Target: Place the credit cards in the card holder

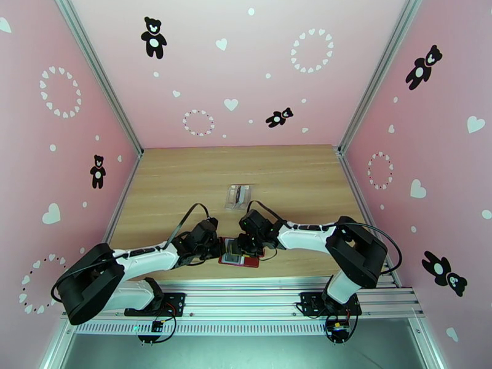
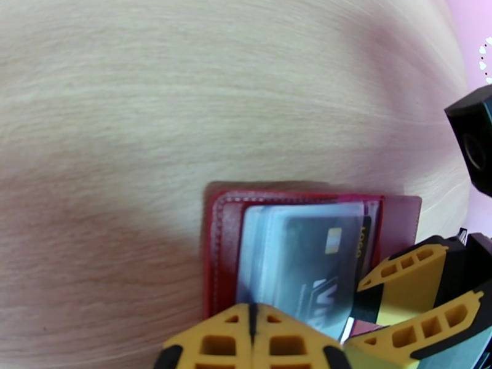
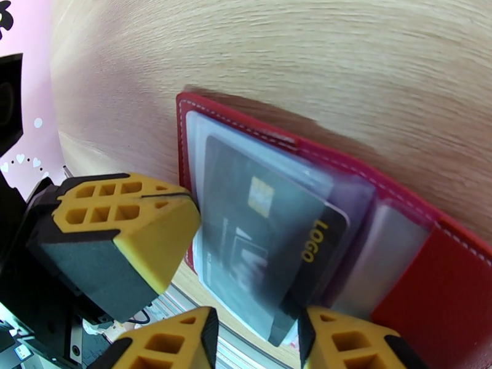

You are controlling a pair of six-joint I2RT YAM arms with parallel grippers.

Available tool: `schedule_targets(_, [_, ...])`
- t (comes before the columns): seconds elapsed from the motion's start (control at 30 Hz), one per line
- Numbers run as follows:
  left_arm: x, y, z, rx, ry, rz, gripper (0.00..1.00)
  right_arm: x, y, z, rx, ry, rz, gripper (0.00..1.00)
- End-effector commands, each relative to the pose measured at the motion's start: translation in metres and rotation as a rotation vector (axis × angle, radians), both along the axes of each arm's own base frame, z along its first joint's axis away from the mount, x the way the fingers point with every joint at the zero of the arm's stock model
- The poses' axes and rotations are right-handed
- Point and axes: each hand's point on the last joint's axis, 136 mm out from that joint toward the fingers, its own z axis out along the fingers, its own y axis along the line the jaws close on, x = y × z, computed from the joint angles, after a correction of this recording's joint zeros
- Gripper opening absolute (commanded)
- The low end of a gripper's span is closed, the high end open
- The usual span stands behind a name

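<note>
The card holder (image 1: 249, 262) lies open near the table's front edge, its red leather (image 3: 455, 290) and clear grey sleeves facing up. A dark credit card (image 3: 258, 241) with a chip and "LOGO" print sits partly in a sleeve, and it is also visible as the credit card (image 2: 307, 259) in the left wrist view. My right gripper (image 3: 255, 333) has a finger against each long edge of the card's free end. My left gripper (image 2: 249, 339) is shut with nothing between its fingers, its tip (image 3: 184, 198) resting at the sleeves' edge. From above, the left gripper (image 1: 216, 246) and right gripper (image 1: 246, 246) meet over the holder.
A clear plastic tray (image 1: 237, 197) holding dark cards stands just behind the grippers, mid-table. Bare wooden table (image 1: 184, 179) stretches to the back and both sides. Pink walls enclose the table, and a metal rail runs along the front.
</note>
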Motion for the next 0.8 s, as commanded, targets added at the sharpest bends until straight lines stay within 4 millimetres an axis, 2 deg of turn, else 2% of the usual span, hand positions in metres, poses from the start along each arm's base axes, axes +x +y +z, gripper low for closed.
schedule_targets(0.0, [-0.016, 0.017, -0.013, 0.071, 0.049, 0.007, 0.04, 0.002, 0.009, 0.007, 0.021, -0.020, 0.019, 0.40])
schedule_targets(0.3, [-0.016, 0.027, -0.002, 0.089, 0.018, 0.028, 0.08, 0.003, -0.001, 0.008, -0.030, -0.052, 0.024, 0.40])
schedule_targets(0.77, [-0.018, 0.019, -0.018, 0.097, 0.064, -0.004, 0.03, 0.007, 0.011, -0.001, -0.024, -0.025, 0.037, 0.38])
